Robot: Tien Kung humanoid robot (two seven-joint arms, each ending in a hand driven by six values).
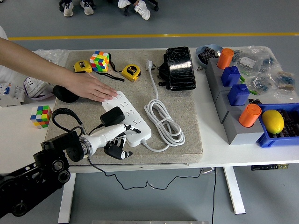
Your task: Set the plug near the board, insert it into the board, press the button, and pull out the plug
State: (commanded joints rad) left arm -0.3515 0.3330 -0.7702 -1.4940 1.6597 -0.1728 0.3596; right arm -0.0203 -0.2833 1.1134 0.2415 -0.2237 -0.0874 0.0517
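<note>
A white power strip board (pixel 126 108) lies on the grey mat (pixel 189 126). A black plug (pixel 112 116) sits on its near half, and its black cord trails off to the left. My left hand (pixel 116 141) hovers at the board's near end, just below the plug. Its fingers hang loosely curled and hold nothing. A person's hand (pixel 91 88) presses flat on the board's far end. My right arm is out of view.
The board's white cable (pixel 163 122) lies coiled to its right, ending in a white plug (pixel 150 65). A black case (pixel 179 67), two yellow tape measures (pixel 131 73) and a cube (pixel 99 60) sit at the back. Grey blocks (pixel 233 130) and a blue bin (pixel 271 137) stand on the right.
</note>
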